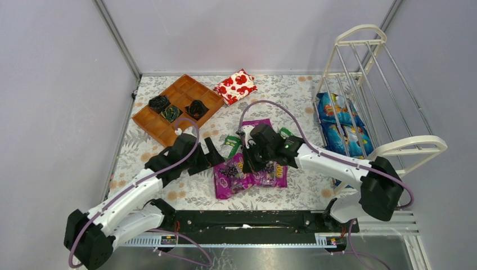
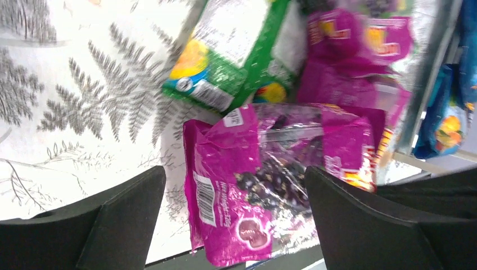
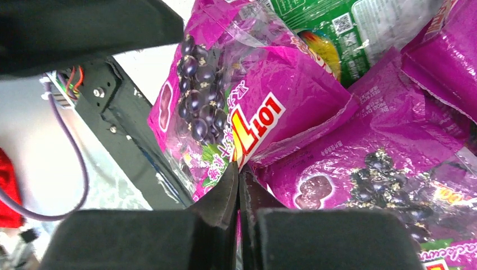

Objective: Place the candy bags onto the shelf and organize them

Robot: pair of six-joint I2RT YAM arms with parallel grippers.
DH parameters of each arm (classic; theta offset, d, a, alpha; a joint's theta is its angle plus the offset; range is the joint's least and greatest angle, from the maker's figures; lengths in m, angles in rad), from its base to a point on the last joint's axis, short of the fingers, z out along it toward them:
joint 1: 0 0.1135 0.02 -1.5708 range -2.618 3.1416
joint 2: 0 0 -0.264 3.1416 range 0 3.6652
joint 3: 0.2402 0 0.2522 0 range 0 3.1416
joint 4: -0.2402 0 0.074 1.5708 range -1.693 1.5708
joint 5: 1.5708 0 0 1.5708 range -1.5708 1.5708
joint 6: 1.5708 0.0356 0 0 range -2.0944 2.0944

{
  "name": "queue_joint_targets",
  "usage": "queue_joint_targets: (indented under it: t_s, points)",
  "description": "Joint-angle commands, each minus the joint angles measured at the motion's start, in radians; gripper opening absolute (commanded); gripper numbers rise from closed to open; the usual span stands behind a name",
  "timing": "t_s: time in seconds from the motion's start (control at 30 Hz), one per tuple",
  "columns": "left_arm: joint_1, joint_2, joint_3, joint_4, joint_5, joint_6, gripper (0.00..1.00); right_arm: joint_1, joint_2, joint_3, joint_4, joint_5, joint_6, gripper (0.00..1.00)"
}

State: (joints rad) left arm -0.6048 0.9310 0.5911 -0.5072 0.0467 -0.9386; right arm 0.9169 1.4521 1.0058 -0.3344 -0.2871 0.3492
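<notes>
left gripper [image 2: 233,191]: fingers spread wide, holding nothing; one purple bag [image 2: 264,185] is held up between them by the right gripper.
right gripper [image 3: 239,191]: fingers pressed together with a sliver of magenta film between them. Looks like an edge pinch where two purple bags overlap; it has the one between the left fingers.
pile: two more purple bags and two green bags [image 1: 232,145] bunched mid-table, touching or overlapping, just ahead of both arms.
step: my read is lifting the pinched bag clear of the pile.
how: raise slowly and check that only one bag comes up. The film is glossy and the bite thin, so expect slip; re-grip deeper if it sags.
left arm's job: close on the held bag too.
tray [image 1: 177,107]: far left, not involved.
shelf [image 1: 360,62]: far right, well apart from the pile, only blue candy bags on it yet. Blue bags [image 1: 337,121] fill the low tier; aim above them. The tiers slant, so set the bag against the lower rail.
</notes>
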Motion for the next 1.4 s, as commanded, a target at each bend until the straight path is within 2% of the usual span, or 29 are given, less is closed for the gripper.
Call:
queue_joint_targets:
  t_s: [0.0, 0.1, 0.27, 0.43, 0.63, 0.77, 0.87, 0.97, 1.07, 1.13, 1.23, 1.37]
  points:
    - [-0.004, -0.062, 0.127, -0.002, 0.016, 0.143, 0.98, 0.002, -0.112, 0.014, 0.019, 0.077, -0.170, 0.00]
    - [-0.004, -0.028, 0.187, 0.052, 0.154, 0.237, 0.97, 0.001, -0.166, -0.032, 0.056, 0.020, -0.223, 0.00]
    - [-0.004, 0.032, 0.211, 0.208, 0.292, 0.315, 0.83, 0.002, -0.244, -0.099, 0.137, -0.052, -0.245, 0.00]
    - [-0.004, 0.068, 0.155, 0.436, 0.480, 0.300, 0.85, 0.002, -0.321, -0.195, 0.261, -0.124, -0.202, 0.00]
    - [-0.004, 0.138, 0.128, 0.458, 0.512, 0.307, 0.87, 0.002, -0.372, -0.266, 0.356, -0.175, -0.183, 0.00]
    - [-0.004, 0.210, 0.145, 0.449, 0.524, 0.337, 0.75, 0.001, -0.384, -0.259, 0.354, -0.172, -0.205, 0.00]
    - [-0.004, 0.252, 0.150, 0.453, 0.509, 0.348, 0.72, 0.002, -0.386, -0.244, 0.342, -0.170, -0.225, 0.00]
    - [-0.008, 0.285, 0.161, 0.487, 0.548, 0.342, 0.65, 0.002, -0.382, -0.236, 0.304, -0.164, -0.234, 0.00]
    - [-0.020, 0.300, 0.154, 0.524, 0.591, 0.329, 0.63, 0.001, -0.383, -0.238, 0.303, -0.160, -0.234, 0.00]
    - [-0.025, 0.299, 0.142, 0.558, 0.627, 0.314, 0.63, 0.001, -0.384, -0.240, 0.304, -0.153, -0.230, 0.00]
    - [-0.035, 0.282, 0.128, 0.576, 0.640, 0.301, 0.72, 0.001, -0.387, -0.243, 0.304, -0.149, -0.228, 0.00]
    - [-0.068, 0.270, 0.129, 0.542, 0.614, 0.312, 0.70, 0.002, -0.393, -0.246, 0.304, -0.136, -0.225, 0.00]
